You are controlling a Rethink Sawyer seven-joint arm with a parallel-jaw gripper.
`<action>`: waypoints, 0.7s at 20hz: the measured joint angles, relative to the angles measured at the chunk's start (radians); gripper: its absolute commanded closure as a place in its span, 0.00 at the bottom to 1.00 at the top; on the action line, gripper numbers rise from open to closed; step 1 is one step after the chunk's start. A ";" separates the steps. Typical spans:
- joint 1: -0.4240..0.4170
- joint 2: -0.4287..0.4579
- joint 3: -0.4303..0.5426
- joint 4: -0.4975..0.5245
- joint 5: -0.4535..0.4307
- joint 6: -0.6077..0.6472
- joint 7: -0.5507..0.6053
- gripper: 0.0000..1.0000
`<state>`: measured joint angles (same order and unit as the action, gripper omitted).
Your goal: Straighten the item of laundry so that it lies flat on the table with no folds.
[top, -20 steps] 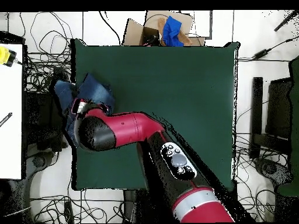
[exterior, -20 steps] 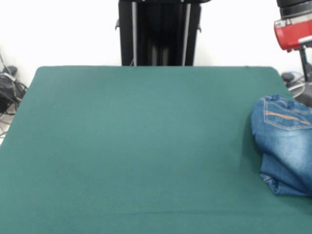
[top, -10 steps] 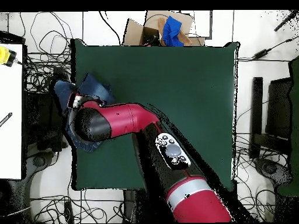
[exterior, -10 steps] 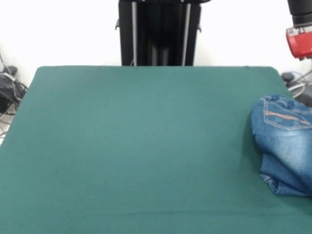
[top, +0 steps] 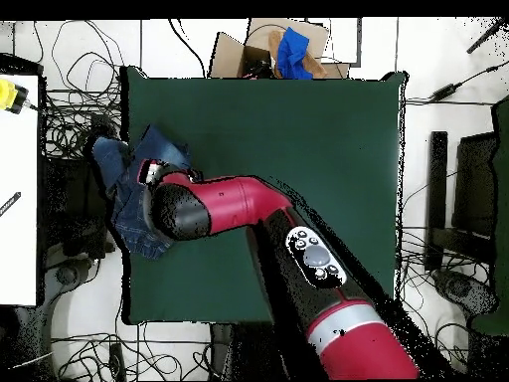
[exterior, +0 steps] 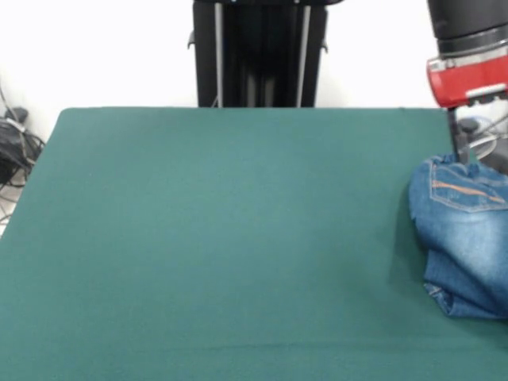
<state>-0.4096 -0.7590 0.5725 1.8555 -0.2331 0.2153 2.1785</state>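
Note:
The small blue denim jeans (exterior: 464, 230) lie crumpled and folded at the right edge of the green table (exterior: 238, 238), an orange-stitched pocket facing up. In the overhead view the jeans (top: 134, 204) lie bunched at the table's (top: 318, 129) left edge, partly hanging over it. My gripper (exterior: 462, 149) comes down from the red and black wrist (exterior: 468, 75) and hangs above the jeans. In the overhead view the red arm (top: 224, 204) covers the middle of the jeans and hides the gripper.
The black pedestal (exterior: 259, 51) stands at the table's far side. A cardboard box with a blue cloth (top: 288, 50) sits beyond the table's top edge. Cables lie on the floor around it. A white surface (top: 18, 189) borders the left, and black furniture (top: 477, 199) stands on the right.
The wrist has moved a little and is still above the jeans. The jeans have kept their shape and place.

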 measured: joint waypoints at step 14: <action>-0.194 -0.072 0.069 0.096 -0.043 0.063 0.000 0.00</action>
<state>-0.6039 -0.8311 0.6416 1.9511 -0.2765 0.2778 2.1785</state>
